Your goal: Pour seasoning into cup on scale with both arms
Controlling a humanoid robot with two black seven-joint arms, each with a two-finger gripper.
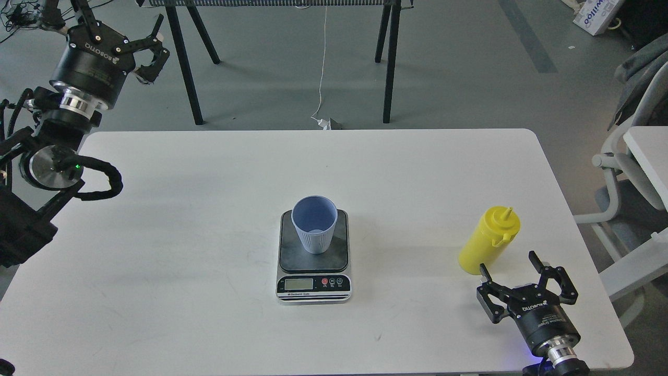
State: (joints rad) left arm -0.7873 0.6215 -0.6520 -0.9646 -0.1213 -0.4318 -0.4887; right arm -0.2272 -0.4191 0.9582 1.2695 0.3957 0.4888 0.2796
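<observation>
The yellow seasoning bottle (489, 240) stands upright on the white table (209, 209) at the right, free of any grip. My right gripper (509, 262) is open and empty just in front of the bottle, a little apart from it. The light-blue ribbed cup (314, 223) stands upright on the scale (313, 256) at the table's middle. My left gripper (121, 28) is open and empty, raised beyond the table's far left corner.
Black stand legs (182, 57) and a white cable (322, 62) are on the floor behind the table. A white chair (626, 172) stands off the right edge. A box (595, 13) lies at the far right.
</observation>
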